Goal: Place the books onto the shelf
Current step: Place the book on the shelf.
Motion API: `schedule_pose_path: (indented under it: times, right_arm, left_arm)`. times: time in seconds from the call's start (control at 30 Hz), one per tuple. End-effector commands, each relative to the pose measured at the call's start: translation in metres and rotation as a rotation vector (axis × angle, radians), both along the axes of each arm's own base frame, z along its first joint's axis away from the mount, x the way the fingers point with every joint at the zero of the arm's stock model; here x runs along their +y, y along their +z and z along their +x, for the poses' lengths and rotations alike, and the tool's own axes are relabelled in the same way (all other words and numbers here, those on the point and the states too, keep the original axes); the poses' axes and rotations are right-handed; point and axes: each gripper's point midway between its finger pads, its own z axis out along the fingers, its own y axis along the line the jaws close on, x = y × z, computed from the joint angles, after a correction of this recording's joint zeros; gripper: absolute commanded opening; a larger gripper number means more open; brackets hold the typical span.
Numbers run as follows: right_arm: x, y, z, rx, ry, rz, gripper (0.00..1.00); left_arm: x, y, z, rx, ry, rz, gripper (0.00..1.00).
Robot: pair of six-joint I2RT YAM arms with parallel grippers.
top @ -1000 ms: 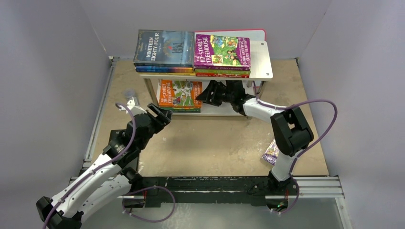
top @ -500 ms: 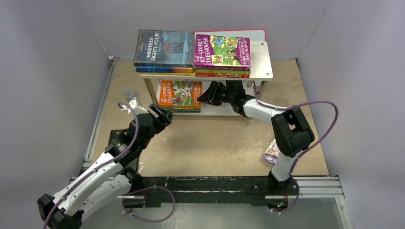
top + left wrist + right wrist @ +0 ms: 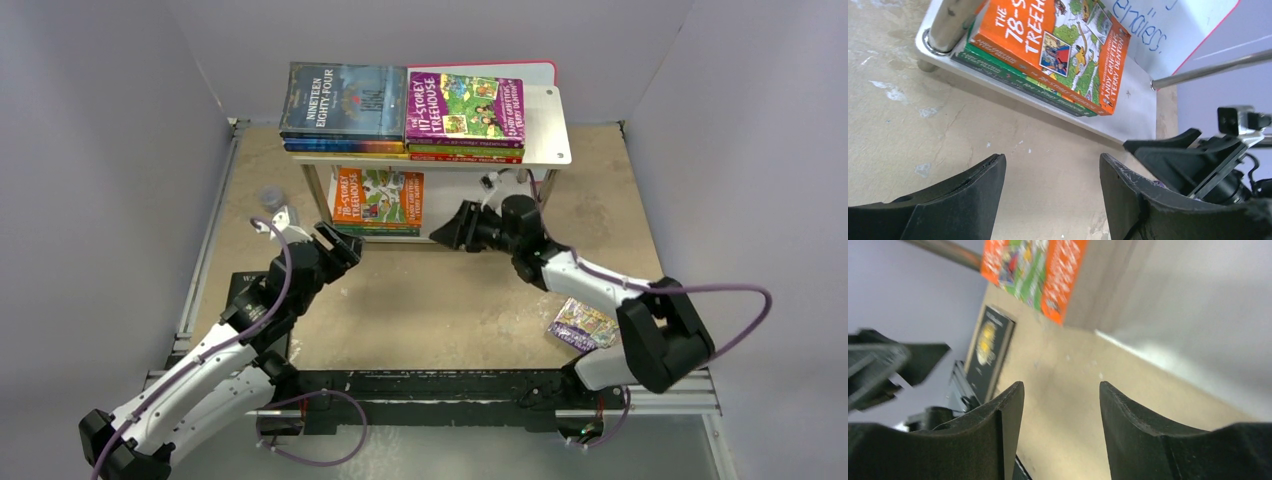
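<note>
- The left hand (image 3: 1050,161) hangs wide open with nothing in it, just off the front left corner of the shelf (image 3: 548,130). It faces the orange book stack (image 3: 378,197) on the lower board.
- The right hand (image 3: 1060,387) is spread and empty too, low at the front of the lower board, just right of the orange stack.
- Most books are already up: a dark blue stack (image 3: 345,100) at 11 o'clock and a purple-topped stack (image 3: 465,105) at 12 o'clock share the top board.
- Two lie on the bench (image 3: 450,300): a colourful paperback (image 3: 583,323) at 4 o'clock beside the right arm, and a black paperback (image 3: 989,350) at 8 o'clock, partly under the left arm.
- The wrist view of the black one is blurred, so its title may not be readable.
- As paperbacks they should be light, bendy and slick-covered. Lying flat they offer little edge, so the spine side looks the firmest place to pinch.
- In the way are the thin legs and the overhanging top board, which crowd the lower tier. The pink-edged white board (image 3: 545,68) stands behind, and the two hands sit near each other.
</note>
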Motion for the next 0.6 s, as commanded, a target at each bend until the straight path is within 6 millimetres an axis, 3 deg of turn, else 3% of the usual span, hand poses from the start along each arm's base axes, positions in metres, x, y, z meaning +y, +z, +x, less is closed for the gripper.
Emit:
schedule_pose_path:
  times: [0.0,0.13,0.23,0.37,0.57]
  right_arm:
    - [-0.041,-0.030,-0.019,0.008,-0.114,-0.135,0.59]
    - [-0.091,-0.072,-0.055,0.177,-0.287,-0.257,0.59]
    - [-0.140,-0.088,-0.075,0.300,-0.546,-0.298,0.60]
    - [-0.193,-0.077,-0.085,0.335,-0.768,-0.364,0.62]
    - [-0.242,-0.053,-0.068,0.335,-0.884,-0.475,0.70]
  left_arm:
    - [-0.014,0.014,0.004,-0.061,-0.070,-0.016,0.68]
    - [-0.023,0.007,0.004,-0.049,-0.116,-0.009,0.68]
    - [-0.030,0.001,0.003,-0.040,-0.152,-0.014,0.68]
    - [-0.041,-0.006,0.003,-0.033,-0.198,-0.031,0.68]
    - [-0.053,-0.006,0.005,-0.019,-0.245,-0.035,0.68]
